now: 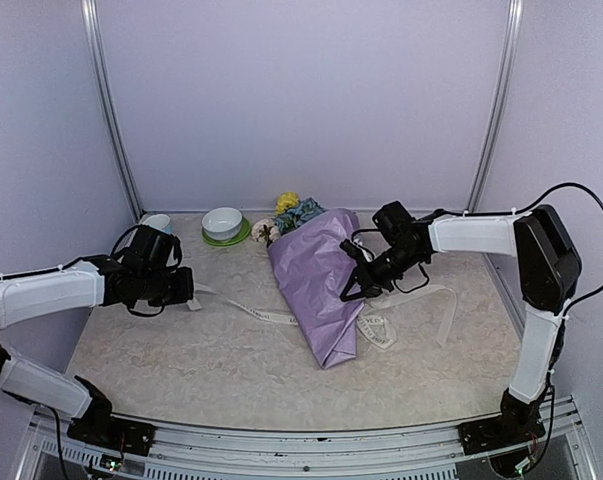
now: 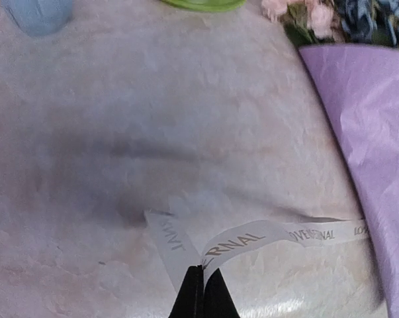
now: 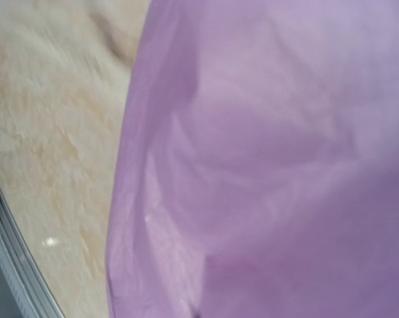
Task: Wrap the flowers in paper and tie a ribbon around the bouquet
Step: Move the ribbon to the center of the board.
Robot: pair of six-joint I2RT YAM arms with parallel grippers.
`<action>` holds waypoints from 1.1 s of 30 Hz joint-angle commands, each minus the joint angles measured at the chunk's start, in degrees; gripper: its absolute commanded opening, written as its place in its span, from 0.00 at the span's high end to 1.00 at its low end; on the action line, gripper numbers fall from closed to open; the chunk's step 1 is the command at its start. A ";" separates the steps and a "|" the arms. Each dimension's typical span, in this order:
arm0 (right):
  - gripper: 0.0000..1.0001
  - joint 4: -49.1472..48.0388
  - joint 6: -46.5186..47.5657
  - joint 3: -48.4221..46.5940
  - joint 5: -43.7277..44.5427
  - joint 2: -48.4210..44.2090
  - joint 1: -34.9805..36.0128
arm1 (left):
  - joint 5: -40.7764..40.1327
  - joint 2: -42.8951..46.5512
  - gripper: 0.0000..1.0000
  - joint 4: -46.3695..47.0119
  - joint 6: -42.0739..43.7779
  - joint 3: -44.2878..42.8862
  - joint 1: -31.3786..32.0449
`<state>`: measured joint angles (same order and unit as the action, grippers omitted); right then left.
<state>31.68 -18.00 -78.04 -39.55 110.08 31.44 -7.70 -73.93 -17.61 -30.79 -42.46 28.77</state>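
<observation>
The bouquet (image 1: 316, 280) lies in the middle of the table, a cone of lilac paper (image 3: 272, 152) with the flowers (image 1: 291, 212) poking out at its far end. The cream ribbon (image 1: 251, 312) runs from the left under the cone and lies in loose loops (image 1: 381, 330) on the right. My left gripper (image 2: 202, 270) is shut on the ribbon (image 2: 252, 237) near its printed end. My right gripper (image 1: 353, 287) is at the cone's right edge. Its fingers are all but covered by paper folds that converge on them, so it looks shut on the paper.
A white bowl on a green saucer (image 1: 223, 224) and a pale blue cup (image 1: 158, 222) stand at the back left, near the flower heads. Lilac walls close in the table on three sides. A metal rail (image 3: 14, 265) runs along the table edge.
</observation>
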 commanded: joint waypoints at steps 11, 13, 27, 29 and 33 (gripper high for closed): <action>1.00 -8.14 -1.94 10.10 -1.63 -3.47 0.38 | -7.99 7.59 1.00 -3.21 10.57 -27.35 7.41; 1.00 -8.89 -2.23 10.98 -1.88 -3.48 0.46 | -11.40 8.44 1.00 -2.24 12.40 -29.70 12.34; 1.00 -13.83 -4.51 15.08 -2.12 -2.44 0.81 | -0.13 -13.72 1.00 9.29 18.06 -40.27 22.84; 1.00 -14.35 -4.98 15.22 -1.99 -2.33 0.81 | 5.19 -21.42 1.00 9.87 17.77 -42.86 22.41; 1.00 -15.24 -5.78 15.45 -0.68 -2.63 0.80 | 11.98 -34.20 1.00 12.02 15.84 -46.58 22.02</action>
<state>18.46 -22.48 -63.46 -41.25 108.38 31.62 -5.89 -99.77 -7.73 -13.50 -87.22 51.42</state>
